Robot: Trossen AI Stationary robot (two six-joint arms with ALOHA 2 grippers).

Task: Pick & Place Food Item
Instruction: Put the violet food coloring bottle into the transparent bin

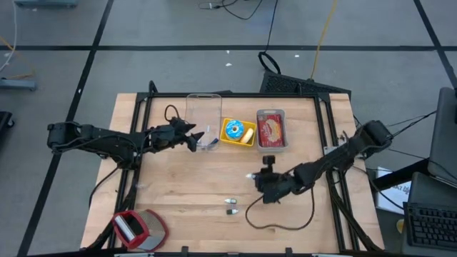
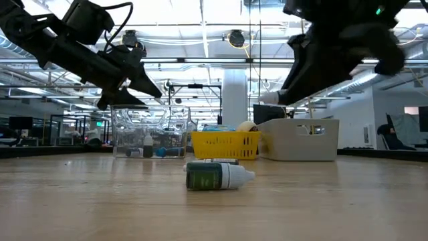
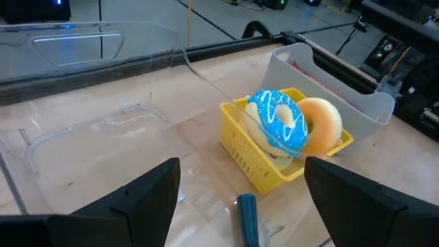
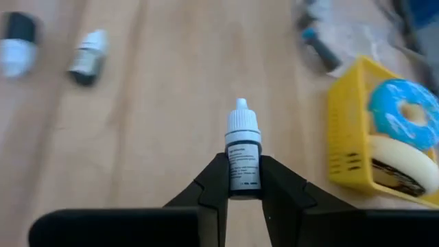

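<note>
The right gripper (image 4: 236,189) is clamped on a small dropper bottle (image 4: 243,152), nozzle pointing away, held above bare wood near the table's middle, just short of the yellow basket (image 4: 350,154) with its blue-iced doughnut (image 4: 405,113). The left gripper (image 3: 236,195) waits with fingers spread wide over the clear bin (image 1: 203,114), leaving it free to receive the bottle, while two more bottles (image 1: 232,207) lie nearer

A robotics lab inside a large open industrial hall. The low view looks past the wooden surface (image 2: 100,201) to exposed ceiling trusses, long rows of strip lights (image 2: 200,27), a white column (image 2: 235,97) and glass-walled bays. From above, a grey smooth floor (image 1: 178,68) carries loose cables (image 1: 323,36), and a keyboard (image 1: 430,225) sits beside the rig's 2 arms.
</note>
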